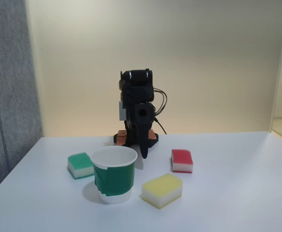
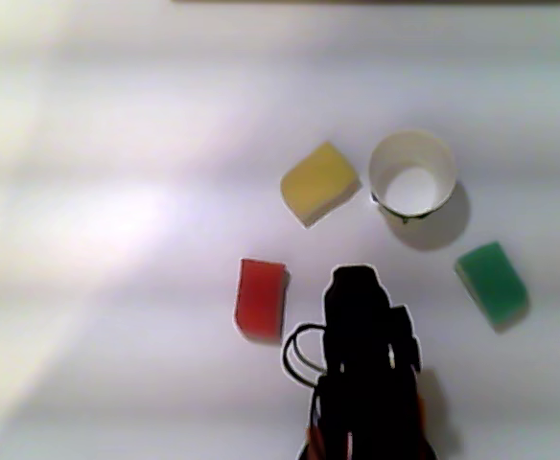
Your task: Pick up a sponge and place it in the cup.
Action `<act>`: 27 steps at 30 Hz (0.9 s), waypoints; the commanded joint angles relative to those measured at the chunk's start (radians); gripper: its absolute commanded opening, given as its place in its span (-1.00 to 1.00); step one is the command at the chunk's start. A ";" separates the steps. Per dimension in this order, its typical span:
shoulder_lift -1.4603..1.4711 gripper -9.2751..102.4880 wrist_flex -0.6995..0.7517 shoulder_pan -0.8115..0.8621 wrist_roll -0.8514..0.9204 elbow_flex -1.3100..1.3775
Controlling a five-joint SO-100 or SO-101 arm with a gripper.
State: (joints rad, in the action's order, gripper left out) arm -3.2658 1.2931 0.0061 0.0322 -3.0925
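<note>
Your gripper hangs folded close against the arm's base, its dark fingers pointing down at the table with the tips seeming to come together at one point just above the surface; whether a slim gap remains between them cannot be made out, and nothing is held.

Nearest to it in the fixed view is the cup, just in front and slightly left, its open mouth facing up. The sponge, red on top and white beneath, lies flat a little to the gripper's right and apart from it; in the other view it sits beside the arm.

You can expect that sponge to be light, soft and springy, so it should squash under the fingers rather than slip. Taking it across the two longer sides looks the safer hold, low enough to catch both layers.

Further out in front lies the yellow sponge, near the cup, and the green sponge lies on the cup's other side. The path from red sponge to cup looks open if you lift first. The cup is probably light too, and a knock on its rim could tip it. Table edges are well away except just behind the arm's base.
</note>
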 commanded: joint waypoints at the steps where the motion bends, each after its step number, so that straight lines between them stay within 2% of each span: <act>1: 0.002 -0.84 0.087 0.193 -0.003 0.000; 10: 0.011 -0.84 0.115 0.199 0.012 0.021; 16: 0.164 -0.84 0.132 0.206 0.005 0.164; 20: 0.318 -0.84 0.040 0.221 -0.011 0.276; 23: 0.479 -0.84 -0.077 0.207 -0.110 0.353; 27: 0.653 -0.84 -0.080 0.149 -0.155 0.489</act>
State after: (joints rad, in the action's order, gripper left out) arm -2.6860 1.1980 0.1687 -0.0997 -2.7075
